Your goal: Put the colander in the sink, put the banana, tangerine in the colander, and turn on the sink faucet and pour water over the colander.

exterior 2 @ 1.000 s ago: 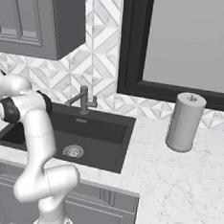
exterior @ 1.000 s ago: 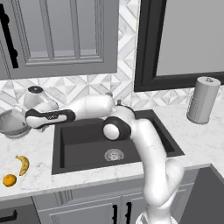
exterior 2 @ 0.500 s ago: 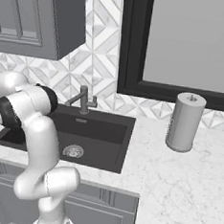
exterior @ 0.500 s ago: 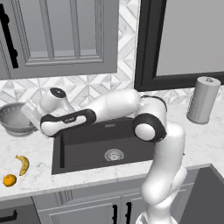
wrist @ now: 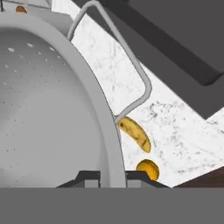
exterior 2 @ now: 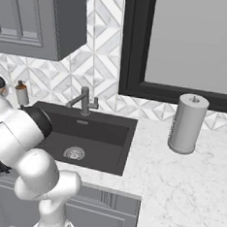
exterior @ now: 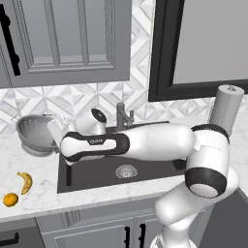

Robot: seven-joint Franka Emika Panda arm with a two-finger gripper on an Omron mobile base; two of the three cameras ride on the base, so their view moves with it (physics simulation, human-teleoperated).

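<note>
The silver perforated colander (exterior: 33, 131) hangs tilted over the counter just left of the dark sink (exterior: 87, 178). My gripper (exterior: 52, 131) is shut on its right rim. In the hand view the two fingertips (wrist: 89, 177) pinch the rim of the colander (wrist: 43, 109), and its wire handle (wrist: 135, 70) arches beyond. The banana (exterior: 25, 182) and the tangerine (exterior: 10, 199) lie on the marble near the front left corner, also seen past the rim as banana (wrist: 135, 133) and tangerine (wrist: 148, 168). The faucet (exterior: 123, 115) stands behind the basin.
A paper towel roll (exterior: 226, 109) stands on the counter right of the sink (exterior 2: 99, 133). A small soap dispenser (exterior 2: 22, 94) sits left of the faucet (exterior 2: 84, 102) against the tiled wall. Grey cabinets hang above the counter.
The gripper has carried the colander to the right, from the far left of the counter toward the sink's left edge. The arm's elbow has swung right. The fruit has not moved.
</note>
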